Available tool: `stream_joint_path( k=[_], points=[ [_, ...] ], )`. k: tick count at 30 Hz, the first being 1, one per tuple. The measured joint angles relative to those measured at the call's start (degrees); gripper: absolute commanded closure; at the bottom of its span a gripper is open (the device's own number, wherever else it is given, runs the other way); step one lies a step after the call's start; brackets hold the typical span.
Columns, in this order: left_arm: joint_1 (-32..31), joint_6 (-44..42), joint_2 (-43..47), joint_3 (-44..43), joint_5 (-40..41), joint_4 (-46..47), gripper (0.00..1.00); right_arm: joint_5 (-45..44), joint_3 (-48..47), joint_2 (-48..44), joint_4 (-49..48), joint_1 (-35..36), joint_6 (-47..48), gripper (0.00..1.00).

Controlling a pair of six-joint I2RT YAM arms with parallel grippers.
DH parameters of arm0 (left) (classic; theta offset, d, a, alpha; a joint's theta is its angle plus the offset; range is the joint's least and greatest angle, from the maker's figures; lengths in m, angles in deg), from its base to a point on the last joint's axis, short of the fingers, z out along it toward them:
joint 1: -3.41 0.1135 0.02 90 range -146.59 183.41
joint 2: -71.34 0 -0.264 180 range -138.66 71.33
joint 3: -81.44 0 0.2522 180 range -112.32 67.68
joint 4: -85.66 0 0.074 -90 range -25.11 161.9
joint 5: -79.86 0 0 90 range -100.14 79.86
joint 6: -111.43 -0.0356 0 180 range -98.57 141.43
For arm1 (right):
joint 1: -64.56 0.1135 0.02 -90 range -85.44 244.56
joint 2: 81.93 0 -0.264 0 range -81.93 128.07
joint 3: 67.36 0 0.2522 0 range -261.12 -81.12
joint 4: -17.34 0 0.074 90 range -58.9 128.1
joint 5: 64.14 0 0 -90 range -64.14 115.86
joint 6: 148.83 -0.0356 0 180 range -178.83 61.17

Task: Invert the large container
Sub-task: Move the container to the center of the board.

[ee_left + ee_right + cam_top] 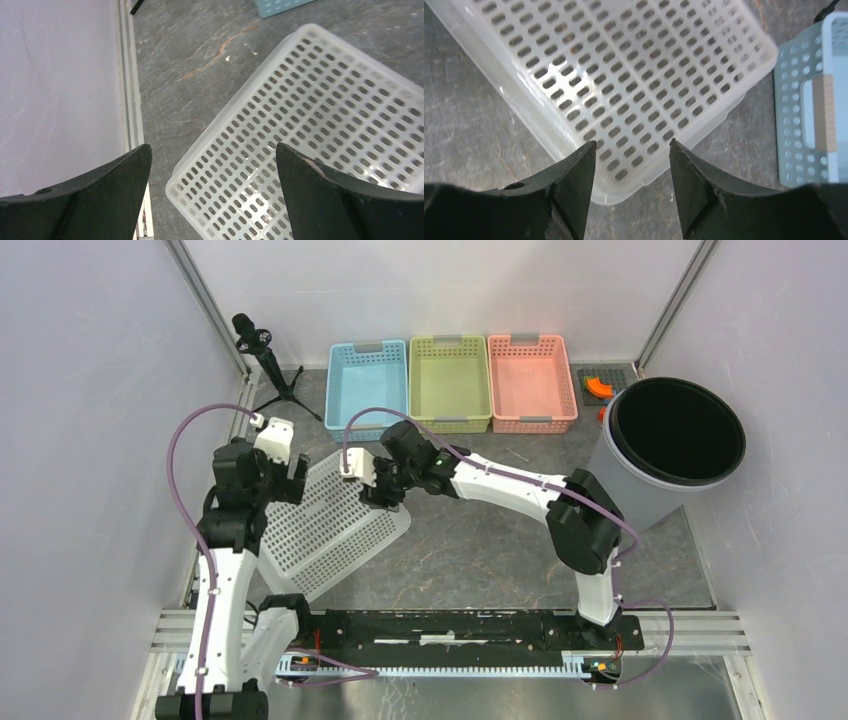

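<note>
The large container (335,530), white and perforated, lies askew on the grey surface (480,550) near the blue basket (367,380). My left jaws gape wide over its corner, empty. My right jaws, part open, hang over its edge, gripping nothing.

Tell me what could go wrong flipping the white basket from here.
1. The right gripper is at just one edge of the white basket; gripped there alone, the perforated plastic may slip or flex.
2. The left gripper hangs open over a corner, holding nothing, so the basket may slide on the table.
3. The blue basket sits close; a swinging flip might knock it.
</note>
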Motion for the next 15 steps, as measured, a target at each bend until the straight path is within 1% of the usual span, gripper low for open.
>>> stream_joint_path(
  k=[4,9,12,15],
  points=[
    [0.00,-1.77,2.69,0.00,-3.74,-1.11,0.00,0.46,-5.35,2.97,0.31,0.48,-1.16,0.37],
    [0.00,-2.08,1.57,0.00,-2.60,-1.09,0.00,0.17,-7.65,3.61,1.88,1.22,-1.38,0.36],
    [0.00,-2.05,-0.55,0.00,-0.20,-0.92,0.00,-0.39,-5.42,1.14,2.36,1.29,-0.42,0.36],
    [0.04,-1.99,-3.06,0.00,2.67,0.31,0.00,-0.70,3.34,-7.67,2.43,1.27,0.61,0.39]
  ],
)
